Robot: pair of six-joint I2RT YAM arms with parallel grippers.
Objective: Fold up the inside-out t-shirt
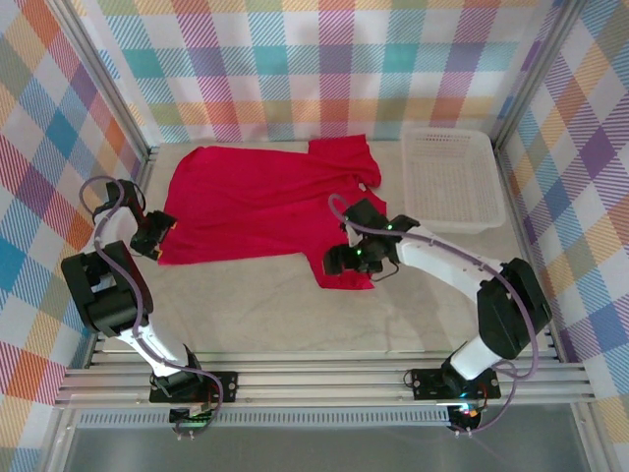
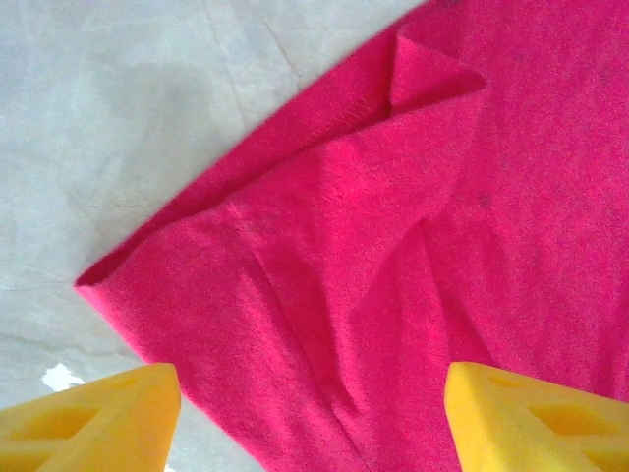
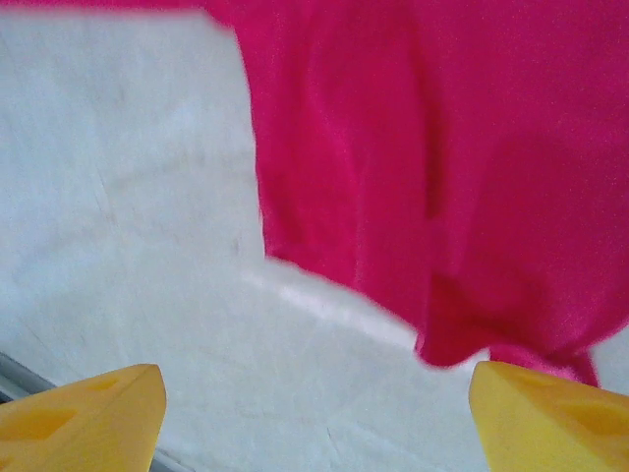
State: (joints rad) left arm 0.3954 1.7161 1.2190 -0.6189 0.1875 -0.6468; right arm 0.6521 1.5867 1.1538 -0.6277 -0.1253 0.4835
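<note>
Plaid walls (image 1: 324, 59) ring your table (image 1: 256, 315); the shirt (image 1: 256, 202) lies centre frame; left gripper (image 1: 155, 236) hangs at its left edge, right gripper (image 1: 346, 261) over its lower sleeve, both spread apart.

Looking down from high behind the near edge, the top camera takes in the whole table (image 1: 256, 315); both wrist cameras hover close, peering past their yellow fingers (image 2: 88, 418) at the red t-shirt (image 1: 256, 202) (the cloth all three views share).
</note>
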